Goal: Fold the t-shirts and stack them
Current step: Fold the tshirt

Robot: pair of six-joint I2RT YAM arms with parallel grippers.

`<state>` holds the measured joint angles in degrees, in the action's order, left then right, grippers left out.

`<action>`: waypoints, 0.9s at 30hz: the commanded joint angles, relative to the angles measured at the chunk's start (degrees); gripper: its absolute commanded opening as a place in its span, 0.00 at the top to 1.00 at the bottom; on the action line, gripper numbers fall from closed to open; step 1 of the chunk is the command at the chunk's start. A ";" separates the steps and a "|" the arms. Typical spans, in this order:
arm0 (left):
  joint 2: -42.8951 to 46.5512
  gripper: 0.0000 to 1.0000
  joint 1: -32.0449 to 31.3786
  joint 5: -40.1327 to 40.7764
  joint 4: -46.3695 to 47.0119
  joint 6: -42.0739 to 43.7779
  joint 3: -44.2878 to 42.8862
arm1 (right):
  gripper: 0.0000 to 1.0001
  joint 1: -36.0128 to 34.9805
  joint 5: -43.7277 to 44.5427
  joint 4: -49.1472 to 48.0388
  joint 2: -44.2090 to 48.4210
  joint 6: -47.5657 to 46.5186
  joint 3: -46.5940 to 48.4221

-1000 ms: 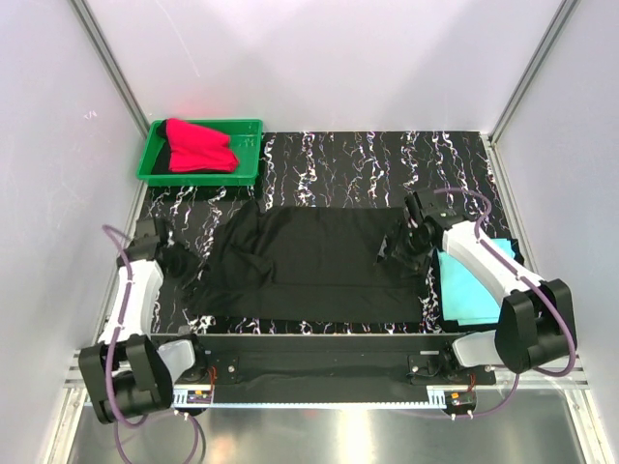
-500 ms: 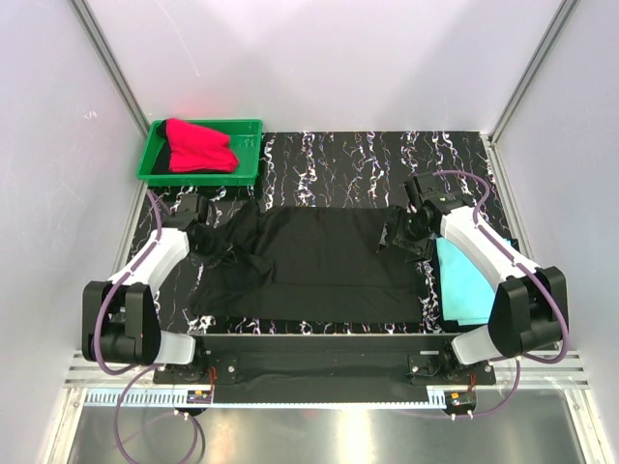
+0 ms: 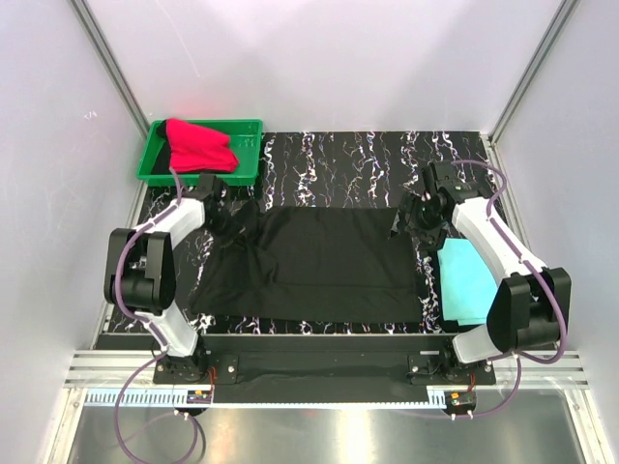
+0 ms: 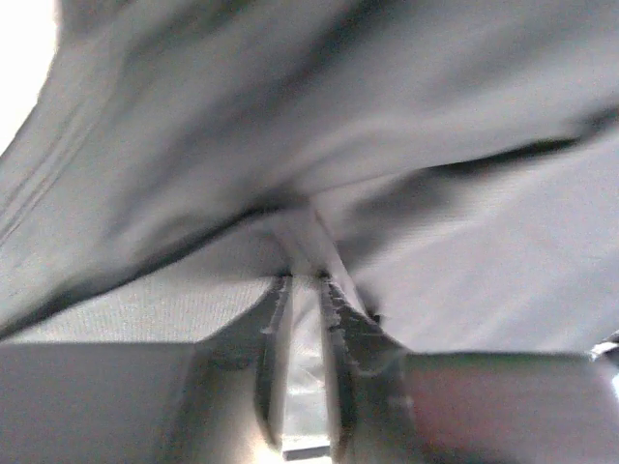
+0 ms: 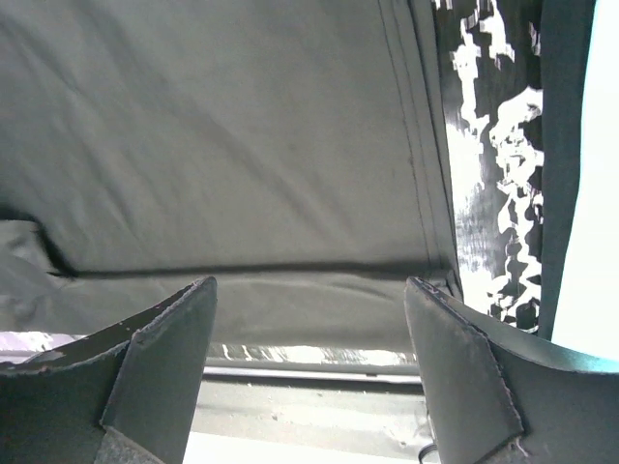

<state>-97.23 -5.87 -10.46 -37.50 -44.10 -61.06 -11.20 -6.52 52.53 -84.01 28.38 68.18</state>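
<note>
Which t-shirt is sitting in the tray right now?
The red t-shirt, in the green tray; the black t-shirt lies spread mid-table, the turquoise t-shirt at the right.

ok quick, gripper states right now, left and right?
Left gripper: nearly shut, at the black t-shirt, holding nothing.
Right gripper: open, over the black t-shirt, holding nothing.

Table [image 3: 358,159]: black shirt [image 3: 329,261], turquoise shirt [image 3: 464,285], tray [image 3: 250,145]

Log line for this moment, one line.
black t-shirt: spread out | left end effector: nearly shut at black t-shirt, holding nothing | right end effector: open over its right edge | turquoise t-shirt: right of black | red t-shirt: in green tray
</note>
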 commanded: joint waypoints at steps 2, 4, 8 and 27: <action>-0.50 0.68 -1.34 -4.12 1.99 3.58 -6.97 | 0.14 0.48 0.11 0.55 -2.30 -1.84 4.94; -3.04 0.61 -1.43 -6.67 1.99 4.01 -7.93 | 0.14 0.74 -0.07 0.81 -3.18 -1.93 6.77; -2.10 0.57 -1.60 -6.55 0.50 7.08 -9.26 | 0.14 1.09 -1.90 1.26 -3.44 -2.63 9.42; 16.54 0.45 14.04 -4.75 -3.20 19.83 5.71 | 0.13 1.27 -6.92 -1.21 -19.08 -7.37 14.34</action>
<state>-82.98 6.55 -13.52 -43.38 -28.08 -51.94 -10.33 -12.21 52.23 -101.58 23.46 77.95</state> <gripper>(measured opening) 0.524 0.867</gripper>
